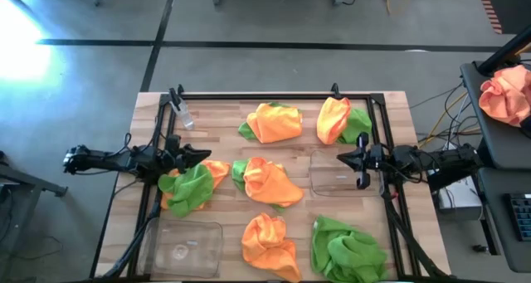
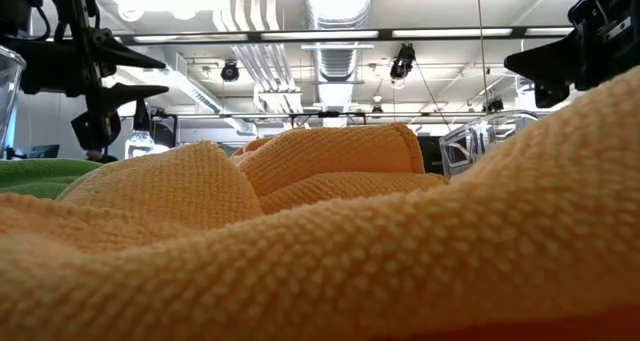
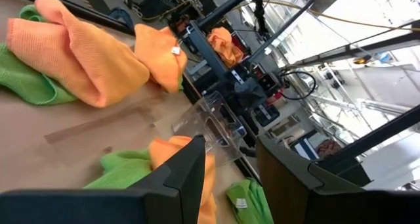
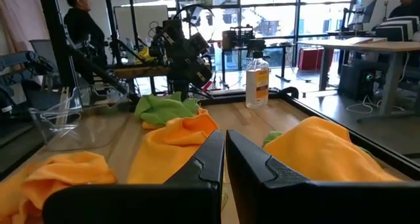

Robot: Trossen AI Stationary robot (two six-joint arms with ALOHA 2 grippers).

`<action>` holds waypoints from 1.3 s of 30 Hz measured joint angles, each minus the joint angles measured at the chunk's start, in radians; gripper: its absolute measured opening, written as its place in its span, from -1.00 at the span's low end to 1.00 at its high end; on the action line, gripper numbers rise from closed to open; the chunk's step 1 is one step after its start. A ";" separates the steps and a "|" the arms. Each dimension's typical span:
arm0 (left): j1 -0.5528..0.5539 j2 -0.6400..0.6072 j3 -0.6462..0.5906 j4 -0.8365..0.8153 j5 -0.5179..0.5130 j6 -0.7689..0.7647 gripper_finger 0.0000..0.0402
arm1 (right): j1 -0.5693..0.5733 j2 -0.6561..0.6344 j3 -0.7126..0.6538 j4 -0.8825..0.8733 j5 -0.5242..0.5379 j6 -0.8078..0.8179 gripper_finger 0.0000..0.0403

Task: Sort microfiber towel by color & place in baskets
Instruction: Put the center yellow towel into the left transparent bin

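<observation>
Six bundles of microfiber towel strewn over the table (image 1: 149, 104), none sorted yet: an orange-and-green pair (image 1: 272, 122) at upper centre of the high view; another pair (image 1: 342, 119) to its right; a mixed heap (image 1: 267, 181) at centre; a green-over-orange one (image 1: 192, 186) at centre left; a lone orange (image 1: 267, 241) at bottom centre; a lone green (image 1: 347, 250) at bottom right.

Both baskets bare, likely set apart so each takes one colour: one (image 1: 184, 246) at lower left, the other (image 1: 336, 173) at centre right.

Left gripper (image 1: 202, 157) poised at centre left, just above the green-over-orange bundle, fingers parted about a third with nothing between them, probably lined up for a first pick.

Right gripper (image 1: 343, 157) hanging at centre right over the near basket's rim, fingers pressed together on nothing, seemingly waiting.

Spray bottle (image 1: 184, 115) at upper left, clear of the work.
</observation>
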 joint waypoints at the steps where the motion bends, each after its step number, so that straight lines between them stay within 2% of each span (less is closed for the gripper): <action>1: 0.000 0.005 0.000 0.000 0.000 0.000 -0.40 | 0.000 0.000 0.000 0.000 0.000 0.001 -0.94; 8: 0.000 0.037 0.000 0.000 0.000 0.000 -0.40 | 0.000 -0.001 0.000 0.085 0.000 0.264 -0.94; 14: 0.000 0.061 0.000 0.000 0.000 0.000 -0.40 | 0.000 0.002 0.000 0.082 0.000 0.322 -0.94; 21: 0.000 0.079 0.000 0.004 -0.001 0.000 -0.40 | 0.000 0.005 0.000 0.059 0.000 0.598 -0.94; 32: 0.000 0.086 0.000 0.035 -0.001 0.001 -0.40 | 0.000 0.005 0.000 0.106 0.001 0.661 -0.94; 39: 0.000 0.086 0.000 0.274 0.001 0.135 -0.40 | 0.000 0.013 0.026 0.097 0.000 0.727 -0.94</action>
